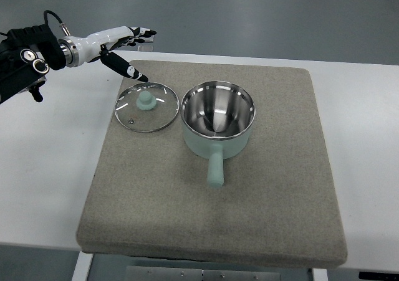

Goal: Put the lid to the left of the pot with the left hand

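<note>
A glass lid (147,107) with a mint-green knob lies flat on the grey mat (262,219), just left of the pot. The pot (217,118) is mint green with a shiny steel inside, and its handle points toward the near edge. My left hand (132,50) hovers above the mat's far left corner, up and left of the lid, with its fingers spread and nothing in them. Its thumb points down toward the lid's rim without touching it. My right arm does not show.
The mat lies on a white table (43,169). Beyond the table's far edge is grey floor (249,13). The pot stands near the mat's middle, close beside the lid.
</note>
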You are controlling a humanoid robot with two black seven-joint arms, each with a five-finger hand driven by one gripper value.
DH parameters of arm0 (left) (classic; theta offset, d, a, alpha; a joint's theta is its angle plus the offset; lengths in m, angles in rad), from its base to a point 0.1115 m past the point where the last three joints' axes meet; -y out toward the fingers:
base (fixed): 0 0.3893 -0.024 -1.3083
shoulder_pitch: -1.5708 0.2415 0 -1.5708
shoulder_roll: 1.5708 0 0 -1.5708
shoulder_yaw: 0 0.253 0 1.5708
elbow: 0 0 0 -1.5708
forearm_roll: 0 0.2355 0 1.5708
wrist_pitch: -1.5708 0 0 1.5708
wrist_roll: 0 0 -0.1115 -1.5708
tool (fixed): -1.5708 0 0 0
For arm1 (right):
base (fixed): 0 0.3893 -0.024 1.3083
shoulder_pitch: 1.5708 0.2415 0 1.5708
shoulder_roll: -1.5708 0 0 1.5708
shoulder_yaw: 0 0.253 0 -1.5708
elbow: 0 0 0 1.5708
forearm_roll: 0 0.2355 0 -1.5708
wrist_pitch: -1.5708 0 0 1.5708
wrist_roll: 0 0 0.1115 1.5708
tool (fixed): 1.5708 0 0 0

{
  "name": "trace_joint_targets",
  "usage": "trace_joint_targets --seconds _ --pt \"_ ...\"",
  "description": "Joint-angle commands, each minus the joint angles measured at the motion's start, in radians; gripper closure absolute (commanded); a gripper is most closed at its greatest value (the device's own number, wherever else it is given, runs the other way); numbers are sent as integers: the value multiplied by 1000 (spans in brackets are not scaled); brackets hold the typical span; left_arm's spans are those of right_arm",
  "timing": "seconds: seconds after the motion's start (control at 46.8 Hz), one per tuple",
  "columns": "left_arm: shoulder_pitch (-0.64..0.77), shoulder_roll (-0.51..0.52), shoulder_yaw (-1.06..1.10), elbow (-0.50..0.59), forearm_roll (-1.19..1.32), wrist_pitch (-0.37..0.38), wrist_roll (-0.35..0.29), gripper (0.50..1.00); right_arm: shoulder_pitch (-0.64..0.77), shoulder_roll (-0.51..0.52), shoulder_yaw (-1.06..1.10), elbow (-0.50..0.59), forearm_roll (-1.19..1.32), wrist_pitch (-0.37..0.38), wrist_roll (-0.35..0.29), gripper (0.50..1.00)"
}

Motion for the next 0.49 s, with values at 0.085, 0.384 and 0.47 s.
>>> trace_joint_targets --seconds 0.085,0.384,0.47 --pt "0 1 -4 53 -284 -4 0 506 0 0 0 0 0 0 1 576" --pt "19 -11 -30 206 -819 -57 1 506 0 0 0 0 0 0 0 576" --pt "36 -14 -32 254 -860 -151 6 504 0 0 0 0 0 0 0 576"
